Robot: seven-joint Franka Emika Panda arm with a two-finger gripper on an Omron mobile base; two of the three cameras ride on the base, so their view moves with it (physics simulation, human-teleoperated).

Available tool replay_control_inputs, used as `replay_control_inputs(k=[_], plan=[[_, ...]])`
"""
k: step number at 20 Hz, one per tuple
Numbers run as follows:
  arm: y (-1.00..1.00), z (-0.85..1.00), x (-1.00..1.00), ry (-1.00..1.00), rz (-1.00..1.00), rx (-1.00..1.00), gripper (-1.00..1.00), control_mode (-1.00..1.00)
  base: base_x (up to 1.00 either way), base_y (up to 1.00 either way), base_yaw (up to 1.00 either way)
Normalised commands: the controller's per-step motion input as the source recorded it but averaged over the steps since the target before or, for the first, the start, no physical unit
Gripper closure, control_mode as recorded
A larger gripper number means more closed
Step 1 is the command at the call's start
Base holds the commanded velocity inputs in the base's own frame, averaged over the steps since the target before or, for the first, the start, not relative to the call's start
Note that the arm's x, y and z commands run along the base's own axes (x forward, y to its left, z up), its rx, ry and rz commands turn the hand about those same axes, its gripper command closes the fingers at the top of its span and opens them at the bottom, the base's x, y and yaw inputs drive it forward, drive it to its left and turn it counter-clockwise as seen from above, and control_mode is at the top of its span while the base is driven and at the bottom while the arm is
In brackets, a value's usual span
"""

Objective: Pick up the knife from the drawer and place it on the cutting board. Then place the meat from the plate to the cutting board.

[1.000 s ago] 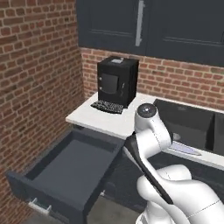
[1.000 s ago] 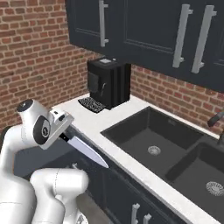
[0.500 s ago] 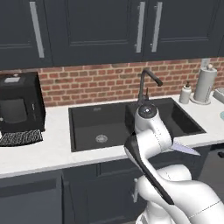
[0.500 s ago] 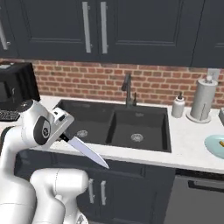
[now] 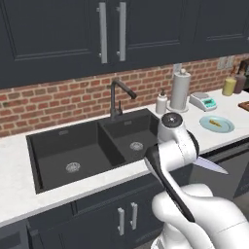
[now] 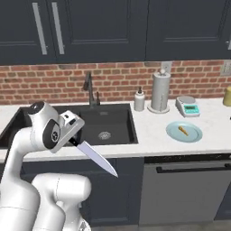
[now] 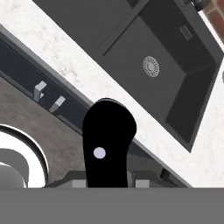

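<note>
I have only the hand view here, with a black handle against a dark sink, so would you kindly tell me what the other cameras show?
Observer: The gripper is shut on the knife, whose silver blade slants down in front of the cabinets, above counter height.
Operator: Thank you. Is the meat in sight?
Observer: Yes, the meat lies on the plate, on the counter right of the sink.
Operator: And the cutting board?
Observer: A reddish-brown edge shows at the far right of the left base view, past the plate; I cannot tell more.
</note>
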Motion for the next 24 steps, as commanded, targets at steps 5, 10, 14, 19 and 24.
replay_control_inputs(k=[5, 10, 14, 19, 24], plan=[[0.0, 0.0, 0.0, 0.0, 0.0, 0.0, 1.0, 1.0, 0.02, -0.88, 0.05], [0.0, 0.0, 0.0, 0.0, 0.0, 0.0, 1.0, 1.0, 0.0, -1.0, 0.0], [0.0, 0.0, 0.0, 0.0, 0.0, 0.0, 1.0, 1.0, 0.0, -1.0, 0.0], [0.0, 0.0, 0.0, 0.0, 0.0, 0.0, 1.0, 1.0, 0.0, -1.0, 0.0], [0.0, 0.0, 0.0, 0.0, 0.0, 0.0, 1.0, 1.0, 0.02, -1.0, 0.02]])
